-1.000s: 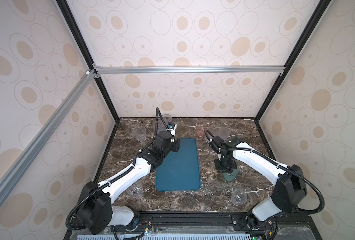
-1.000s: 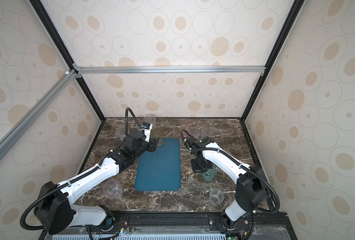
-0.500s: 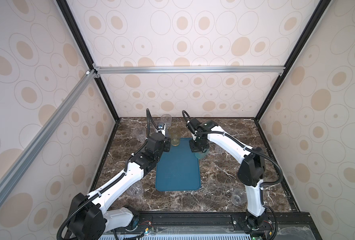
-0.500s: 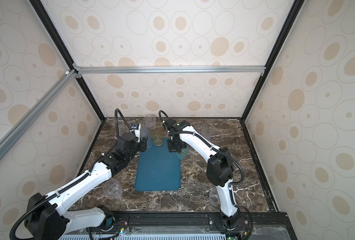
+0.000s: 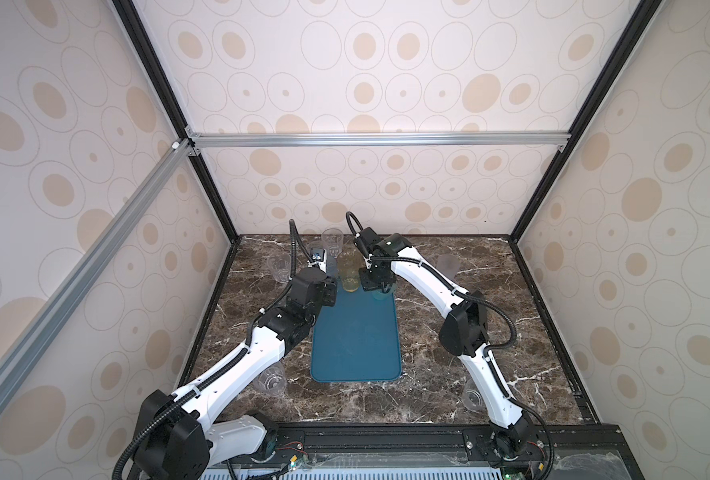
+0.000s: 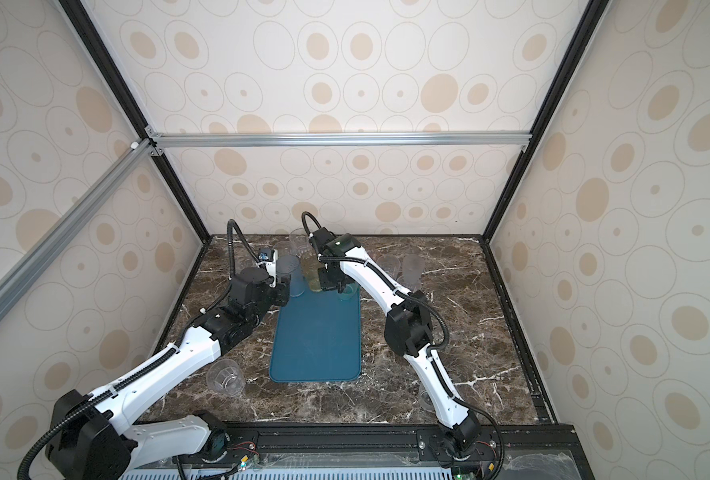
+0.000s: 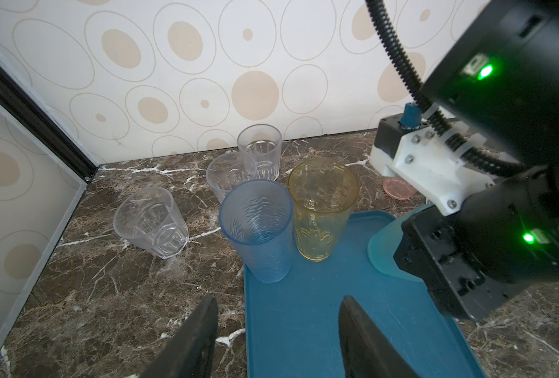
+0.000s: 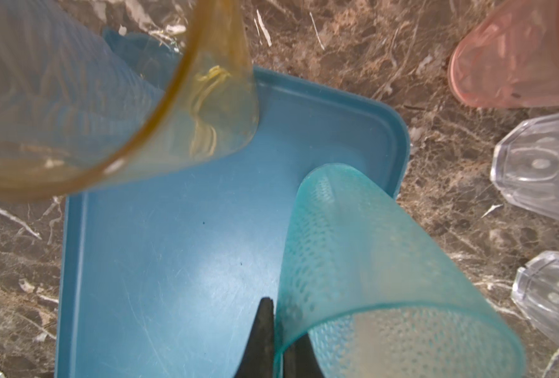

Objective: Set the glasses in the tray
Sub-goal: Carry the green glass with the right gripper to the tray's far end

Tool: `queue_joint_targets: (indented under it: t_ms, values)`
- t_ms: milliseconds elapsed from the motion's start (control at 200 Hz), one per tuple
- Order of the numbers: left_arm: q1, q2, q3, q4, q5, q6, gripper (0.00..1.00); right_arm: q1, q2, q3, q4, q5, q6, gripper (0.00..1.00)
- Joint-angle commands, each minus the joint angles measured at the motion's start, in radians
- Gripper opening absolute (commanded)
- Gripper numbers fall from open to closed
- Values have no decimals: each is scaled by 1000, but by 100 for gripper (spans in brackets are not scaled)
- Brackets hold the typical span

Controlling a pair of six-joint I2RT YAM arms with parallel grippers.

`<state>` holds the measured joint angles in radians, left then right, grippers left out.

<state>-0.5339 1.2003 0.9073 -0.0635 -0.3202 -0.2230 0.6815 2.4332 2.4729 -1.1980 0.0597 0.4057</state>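
1. Near left on the marble table [image 5: 428,374], the near-left clear glass [image 5: 271,380] stands just beside the left arm. Far left, the far-left faceted glass [image 7: 150,222] stands upright on the table, off the tray.
2. The left gripper [image 7: 278,333] hangs over the left rim of the tray [image 5: 355,340], toward its far end. Its fingers [image 7: 203,327] are spread wide with nothing between them.
3. Just beyond that gripper, the frosted blue glass [image 7: 255,229] stands upright in the tray's far-left corner. Two more clear glasses [image 7: 260,153] stand behind it on the table, near the far wall.
4. The yellow glass [image 7: 320,209] stands upright at the tray's far end, right beside the blue one (touching or just short of it, the wrist view does not settle).
5. The right gripper [image 8: 279,350] is pinched tight on the rim of the teal-green glass [image 8: 369,278], with the glass's wall caught between its fingers. This glass sits at the tray's far-right corner. Whether its base rests on the tray I cannot tell.
6. Right of the tray, on the table, the pink glass [image 8: 517,59] lies farthest back. Two clear faceted glasses [image 8: 539,170] come nearer, and the pale grey glass [image 5: 447,266] is further right again.
7. Near right, the near-right clear glass [image 5: 471,399] stands on the table, partly hidden behind the right arm.
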Motion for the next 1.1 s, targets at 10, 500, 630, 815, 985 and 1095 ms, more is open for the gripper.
queue_joint_targets:
  t_ms: [10,500,630,815,985,1095]
  values:
    - [7,5,7,-13,-1,-13,59,4,52,35,-20,6,-35,7]
    - [7,38,27,-36,25,-30,59,-2,44,61,56,-6,-98,31]
    - [6,54,39,-45,45,-38,59,-2,32,64,69,-1,-112,34]
    - [7,91,77,-63,62,-16,58,-3,-8,64,78,5,-114,37]
    - [6,147,159,-88,88,52,58,-14,-93,23,94,6,-90,38]
    - [8,190,215,-96,106,77,58,-28,-195,-99,168,-32,-59,39]
